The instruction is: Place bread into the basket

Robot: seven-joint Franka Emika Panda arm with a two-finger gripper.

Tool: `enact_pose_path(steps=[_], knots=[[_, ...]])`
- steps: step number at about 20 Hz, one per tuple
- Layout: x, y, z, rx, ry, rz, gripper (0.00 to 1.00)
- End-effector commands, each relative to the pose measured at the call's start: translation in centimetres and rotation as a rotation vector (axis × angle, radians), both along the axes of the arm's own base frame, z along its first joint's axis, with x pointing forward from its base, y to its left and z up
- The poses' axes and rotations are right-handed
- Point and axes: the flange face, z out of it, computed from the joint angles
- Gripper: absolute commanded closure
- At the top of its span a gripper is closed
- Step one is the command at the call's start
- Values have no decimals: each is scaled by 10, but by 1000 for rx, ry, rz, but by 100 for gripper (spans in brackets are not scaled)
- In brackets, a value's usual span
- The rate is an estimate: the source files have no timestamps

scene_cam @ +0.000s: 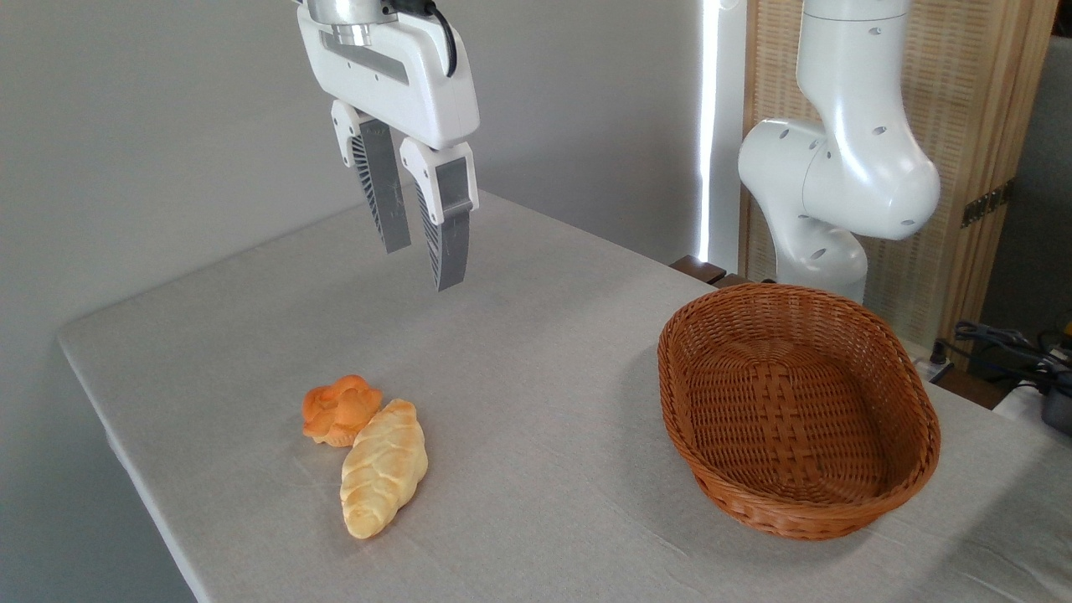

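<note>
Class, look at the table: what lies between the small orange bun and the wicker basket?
In the camera view, only the pale braided loaf, touching the bun; then bare tablecloth up to the basket.

Two breads lie below the jaws: one orange knotted bun (339, 409) and one pale braided loaf (383, 467), touching. One wicker basket (913, 456) sits well right of the jaws. One gripper (424, 266), two fingers.
</note>
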Motion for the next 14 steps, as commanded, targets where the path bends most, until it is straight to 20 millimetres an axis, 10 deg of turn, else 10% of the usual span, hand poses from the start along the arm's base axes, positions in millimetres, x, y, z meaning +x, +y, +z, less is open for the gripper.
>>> enact_pose_path(steps=[1, 14], knots=[[-6, 3, -4, -2, 28, 20, 0], [-3, -2, -17, -19, 23, 19, 0]])
